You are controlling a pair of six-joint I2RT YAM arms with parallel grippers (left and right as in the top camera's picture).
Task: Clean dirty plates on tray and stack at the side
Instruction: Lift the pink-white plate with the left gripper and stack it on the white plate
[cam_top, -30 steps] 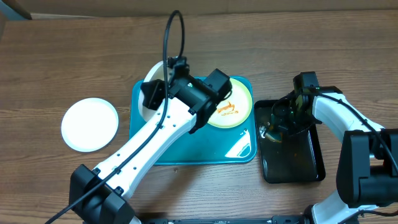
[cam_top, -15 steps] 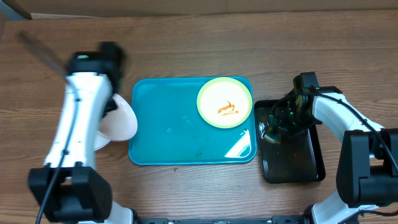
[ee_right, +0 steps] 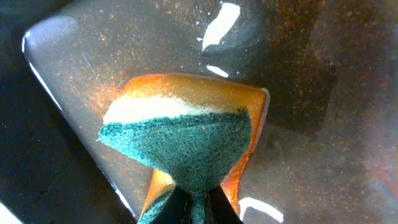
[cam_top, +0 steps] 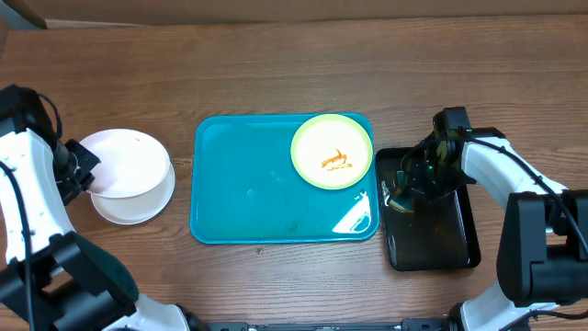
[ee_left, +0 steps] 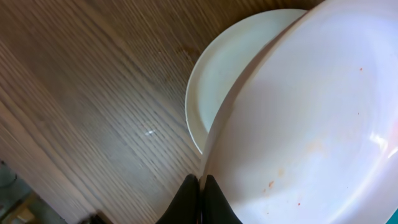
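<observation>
My left gripper (cam_top: 81, 175) is shut on the rim of a white plate (cam_top: 129, 161) and holds it tilted just above another white plate (cam_top: 138, 204) that lies on the table left of the teal tray (cam_top: 248, 198). In the left wrist view the held plate (ee_left: 311, 118) shows faint orange specks and covers part of the lower plate (ee_left: 224, 81). A cream plate with a green rim (cam_top: 332, 152) and an orange smear sits in the tray's back right corner. My right gripper (cam_top: 415, 182) is shut on a green and orange sponge (ee_right: 186, 146) over the black tray (cam_top: 432, 239).
The black tray stands right of the teal tray and holds wet residue (ee_right: 311, 93). A cardboard edge (cam_top: 276, 9) runs along the back of the wooden table (cam_top: 276, 64).
My left arm swung from the teal tray to the far left with the white plate and brought it over the other white plate. The right arm has stayed put.
</observation>
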